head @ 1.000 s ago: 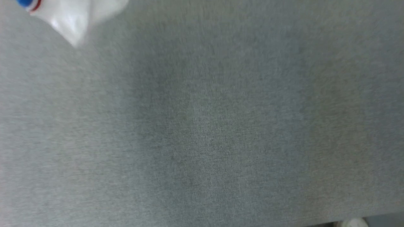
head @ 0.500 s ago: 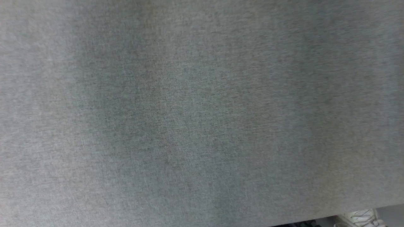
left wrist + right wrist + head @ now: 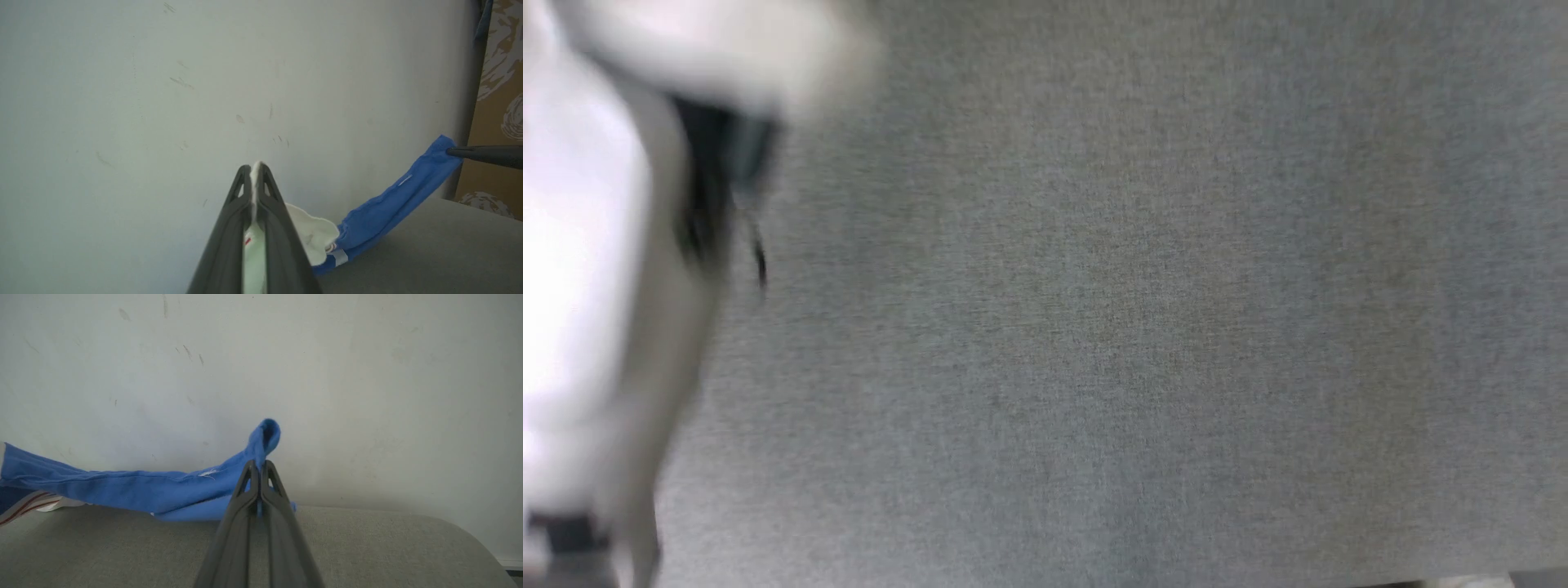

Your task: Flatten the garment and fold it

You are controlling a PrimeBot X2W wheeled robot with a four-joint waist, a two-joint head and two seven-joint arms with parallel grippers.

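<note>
The garment (image 3: 122, 490) is a royal-blue T-shirt held stretched above a grey cloth-covered table (image 3: 367, 547). In the right wrist view my right gripper (image 3: 259, 467) is shut on a blue fold that loops over its tips. Red-and-white stripe trim (image 3: 24, 502) shows at the far left of that view. In the left wrist view my left gripper (image 3: 255, 169) is shut on the white sleeve edge. The white sleeve (image 3: 312, 234) hangs behind it, and the blue cloth (image 3: 392, 204) runs up to the right gripper's fingers (image 3: 486, 155). A blurred pale forearm (image 3: 588, 286) shows in the head view.
A pale scuffed wall (image 3: 204, 81) stands close behind the table. A brown patterned panel (image 3: 496, 81) is at the right of the left wrist view. The table's rounded edge (image 3: 470, 535) falls off at the right. Grey table cloth (image 3: 1135, 327) spans the head view.
The head view has shifted, so the camera moved. The white sleeve corner seen one second ago is gone, and a blurred pale forearm now covers the left side.
</note>
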